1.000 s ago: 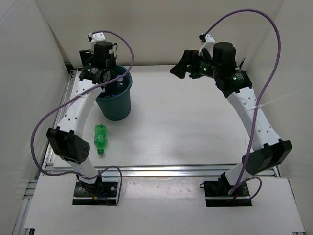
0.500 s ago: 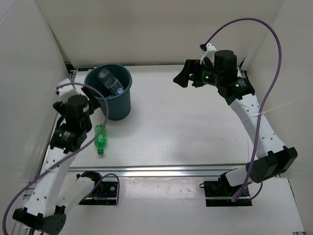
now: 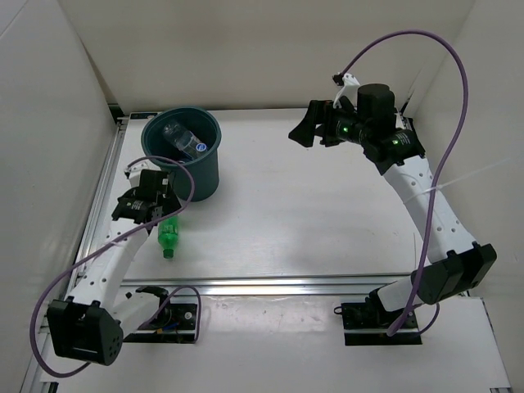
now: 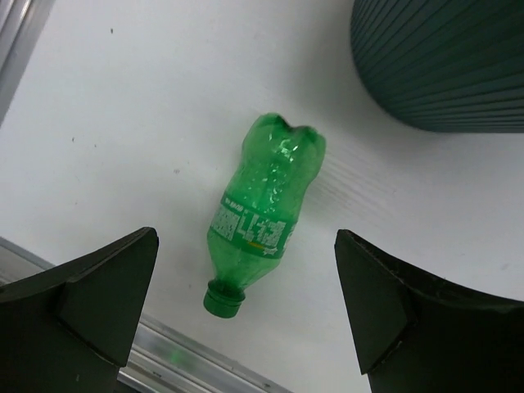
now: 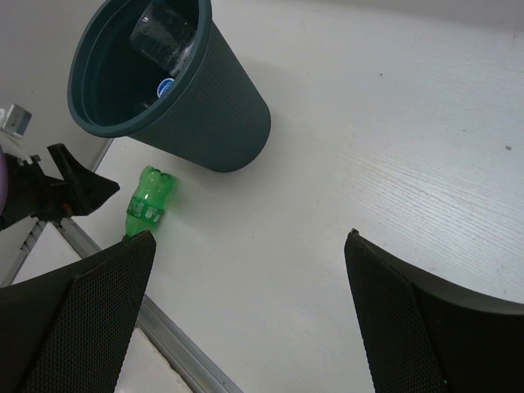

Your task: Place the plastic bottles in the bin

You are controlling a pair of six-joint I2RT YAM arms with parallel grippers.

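My left gripper (image 4: 246,237) is open wide and holds nothing. It hangs over the green bottle (image 4: 262,205), with one finger on each side of it. My right gripper (image 3: 300,131) is open wide too, with nothing in it, and it is up high and well away from the bottle. Here is what could go wrong. The bottle is round and looks light, so if one finger touches it first, it may roll or spin away. The plastic looks smooth and thin, so if I squeeze too hard it could squash and pop out. If I grab it near the thin neck, it could slip free. The bin (image 3: 214,123) stands near, so a finger could bump its wall and push it. The metal rail (image 4: 164,352) runs close to the cap, and a finger going down too far could hit the table (image 3: 311,213). The green bottle lies on its side on the table, near the foot of the bin but not touching it. Its cap is on and points at the rail, and its bumpy bottom points at the bin. It has a label with white marks around its middle. A clear bottle lies inside the bin.
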